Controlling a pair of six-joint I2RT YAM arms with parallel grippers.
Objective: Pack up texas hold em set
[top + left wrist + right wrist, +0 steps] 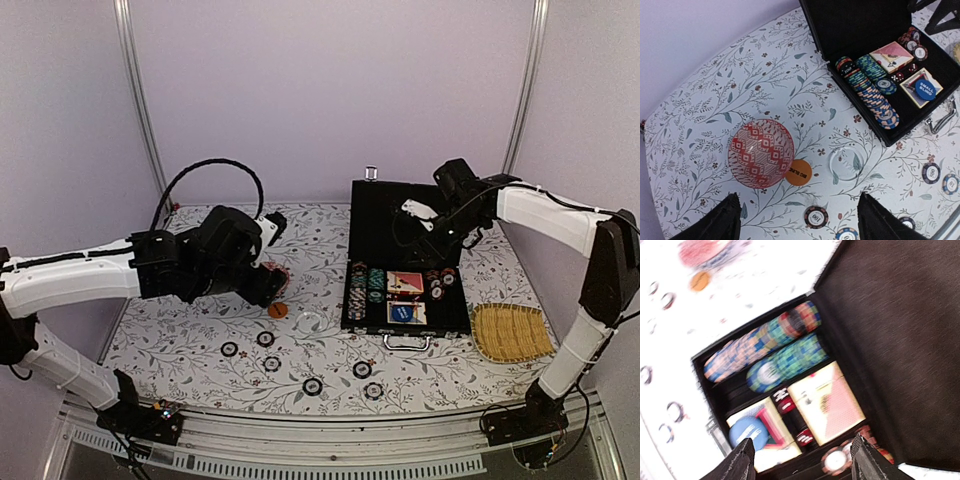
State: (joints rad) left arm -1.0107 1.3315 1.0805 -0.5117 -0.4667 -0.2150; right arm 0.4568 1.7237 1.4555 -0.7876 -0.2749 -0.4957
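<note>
The black briefcase (385, 215) lies open at centre right, holding rows of chips (366, 285), two card decks (405, 283) and a blue disc (401, 313). Several black-and-white chips (272, 364) lie loose on the cloth. The orange disc (278, 310) lies beside the pink dome (761, 153). My left gripper (270, 285) hovers open and empty above the orange disc (799, 172) and a loose chip (816, 217). My right gripper (425, 225) hovers open and empty over the briefcase interior (900, 340), above a red-pink card deck (827, 402).
A yellow woven tray (512, 332) sits right of the briefcase. A clear round lid (846, 162) lies on the cloth between the orange disc and the case. The briefcase handle (405, 342) points at the near edge.
</note>
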